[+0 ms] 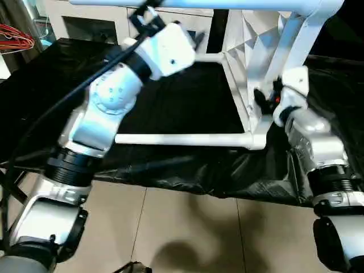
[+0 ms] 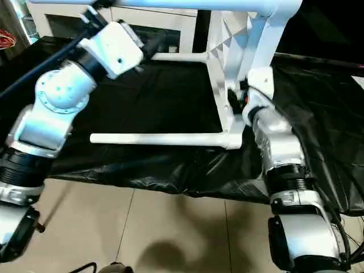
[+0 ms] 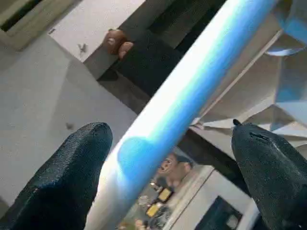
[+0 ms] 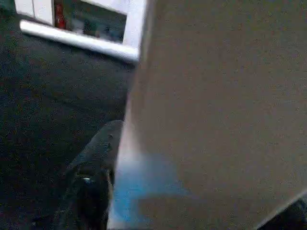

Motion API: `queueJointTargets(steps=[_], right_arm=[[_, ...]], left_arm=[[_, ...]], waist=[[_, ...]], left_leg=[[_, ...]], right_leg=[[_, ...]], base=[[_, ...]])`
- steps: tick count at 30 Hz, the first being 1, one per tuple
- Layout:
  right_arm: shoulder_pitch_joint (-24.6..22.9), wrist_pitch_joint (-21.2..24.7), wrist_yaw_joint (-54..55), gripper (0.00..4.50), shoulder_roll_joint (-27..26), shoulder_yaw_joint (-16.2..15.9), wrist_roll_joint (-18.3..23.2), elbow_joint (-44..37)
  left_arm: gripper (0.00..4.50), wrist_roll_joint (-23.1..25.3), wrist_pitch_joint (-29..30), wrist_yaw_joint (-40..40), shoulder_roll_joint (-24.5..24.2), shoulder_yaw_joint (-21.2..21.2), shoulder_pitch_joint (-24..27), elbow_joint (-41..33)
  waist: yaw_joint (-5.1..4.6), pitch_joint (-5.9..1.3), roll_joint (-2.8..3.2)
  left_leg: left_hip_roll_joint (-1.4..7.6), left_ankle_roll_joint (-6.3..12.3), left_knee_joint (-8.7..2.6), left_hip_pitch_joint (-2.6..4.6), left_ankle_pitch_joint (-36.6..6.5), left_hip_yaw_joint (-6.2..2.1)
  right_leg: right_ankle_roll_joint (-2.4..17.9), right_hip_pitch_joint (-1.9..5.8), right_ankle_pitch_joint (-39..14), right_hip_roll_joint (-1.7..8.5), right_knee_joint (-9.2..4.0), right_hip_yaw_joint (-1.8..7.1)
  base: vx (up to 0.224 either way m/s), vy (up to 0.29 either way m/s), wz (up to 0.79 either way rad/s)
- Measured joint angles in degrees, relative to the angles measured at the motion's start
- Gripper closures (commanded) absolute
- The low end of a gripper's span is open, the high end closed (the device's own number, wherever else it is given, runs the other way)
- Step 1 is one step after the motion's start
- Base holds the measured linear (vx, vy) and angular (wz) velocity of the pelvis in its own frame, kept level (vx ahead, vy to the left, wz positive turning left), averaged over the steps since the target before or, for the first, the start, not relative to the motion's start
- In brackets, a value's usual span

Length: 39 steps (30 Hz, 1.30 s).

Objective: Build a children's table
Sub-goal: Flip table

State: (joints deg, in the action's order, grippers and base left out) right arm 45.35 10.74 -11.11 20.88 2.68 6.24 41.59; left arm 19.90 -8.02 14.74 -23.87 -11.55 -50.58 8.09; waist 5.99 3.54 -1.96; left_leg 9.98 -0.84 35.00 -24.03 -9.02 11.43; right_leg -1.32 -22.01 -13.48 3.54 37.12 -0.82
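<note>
The children's table stands on its side on the black cloth. Its white tabletop (image 1: pixel 250 51) is upright on one edge, ribbed underside facing left. White legs stick out leftward from it: one low along the cloth (image 1: pixel 182 139), one further back (image 1: pixel 210 57), one across the top (image 1: pixel 227 4). My left gripper (image 3: pixel 170 132) is raised to that top leg (image 3: pixel 192 91) and open, a black finger (image 3: pixel 72 167) on each side, not touching it. My right gripper (image 1: pixel 263 101) is against the tabletop's near rim, just above the lower corner socket (image 1: pixel 257 139).
The black-draped table (image 1: pixel 187 96) ends near me, with tiled floor (image 1: pixel 187 227) below. A white cabinet (image 1: pixel 85 23) stands behind it. Red cables (image 1: pixel 14 37) hang at the far left. Small brown toy figures sit beyond the top leg.
</note>
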Motion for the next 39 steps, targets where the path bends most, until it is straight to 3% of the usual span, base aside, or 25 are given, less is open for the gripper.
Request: queueJointTargets(steps=[1,7,18,21,23,27,30,31,39], right_arm=[[0.0,-0.3,-0.2,1.97,0.1,-0.2,-0.4,1.2],[0.8,-3.5,-0.4,2.38,0.3,-0.3,-1.1,5.0],[2.1,-7.5,-1.0,2.43,1.3,-0.7,-2.3,9.0],[2.1,-8.2,-2.5,2.43,2.9,-0.9,-2.4,9.2],[2.4,-9.1,-3.8,2.43,4.2,-1.1,-2.6,9.2],[4.7,-9.4,-6.6,2.43,7.2,-2.3,-4.2,9.1],[6.8,-9.4,-8.3,2.43,9.6,-3.2,-5.9,8.3],[7.5,-9.4,-8.9,2.43,10.5,-3.6,-6.6,7.9],[13.3,-9.4,-12.5,2.43,14.9,-6.1,-10.4,8.4]], left_arm=[[0.0,0.6,0.0,-0.2,-0.3,0.0,0.0,0.0],[0.0,3.6,0.2,-2.9,-1.2,0.6,0.6,-0.4],[0.0,11.2,1.5,-8.1,-5.7,1.8,0.9,0.9],[0.0,11.4,1.5,-8.5,-6.0,1.8,1.2,1.9],[0.0,11.8,1.5,-8.9,-5.9,1.7,1.3,2.4],[0.0,11.9,1.3,-10.0,-5.1,1.8,1.4,3.1],[0.0,11.9,1.3,-10.2,-4.8,1.8,1.4,3.0],[0.27,11.6,1.3,-10.2,-4.4,2.0,1.4,3.1],[0.76,9.1,3.2,-9.9,-1.2,3.8,2.3,1.4]], waist=[[0.01,0.0,-0.01],[0.04,0.0,-0.03],[0.14,0.02,-0.01],[0.47,0.02,0.01],[0.56,0.04,0.05],[0.55,0.14,0.27],[0.55,0.13,0.37],[0.59,0.12,0.39],[0.88,0.11,0.44]], left_leg=[[0.0,0.0,0.0,0.0,0.0,0.0],[0.0,0.01,0.02,0.0,0.0,0.0],[0.0,0.02,0.02,-0.13,0.0,0.02],[0.0,0.23,0.03,-0.59,0.2,0.04],[0.0,0.61,0.27,-1.27,0.4,0.05],[0.02,0.81,0.6,-1.65,0.3,0.08],[0.03,0.82,0.73,-1.73,0.3,0.09],[0.05,0.8,0.75,-1.71,0.3,0.09],[-0.01,0.7,1.02,-1.63,0.3,0.1]], right_leg=[[0.0,0.0,0.0,0.0,0.0,-0.01],[0.0,0.0,0.1,0.01,0.0,-0.01],[0.0,-0.11,0.1,0.01,0.0,0.0],[0.0,-0.57,0.1,0.01,0.05,0.0],[0.0,-1.25,0.1,0.01,0.32,0.02],[0.0,-1.61,0.1,0.04,0.59,0.05],[0.0,-1.77,0.1,0.05,0.86,0.06],[0.0,-1.77,0.1,0.05,0.9,0.05],[0.0,-1.54,0.3,0.22,0.93,0.02]], base=[[0.0,0.0,0.0],[0.0,0.0,0.0],[0.0,0.0,0.0],[0.0,0.0,0.0],[0.0,0.0,0.0],[0.0,0.0,0.0],[0.0,0.0,0.0],[0.0,0.0,0.0],[0.0,0.0,0.0]])
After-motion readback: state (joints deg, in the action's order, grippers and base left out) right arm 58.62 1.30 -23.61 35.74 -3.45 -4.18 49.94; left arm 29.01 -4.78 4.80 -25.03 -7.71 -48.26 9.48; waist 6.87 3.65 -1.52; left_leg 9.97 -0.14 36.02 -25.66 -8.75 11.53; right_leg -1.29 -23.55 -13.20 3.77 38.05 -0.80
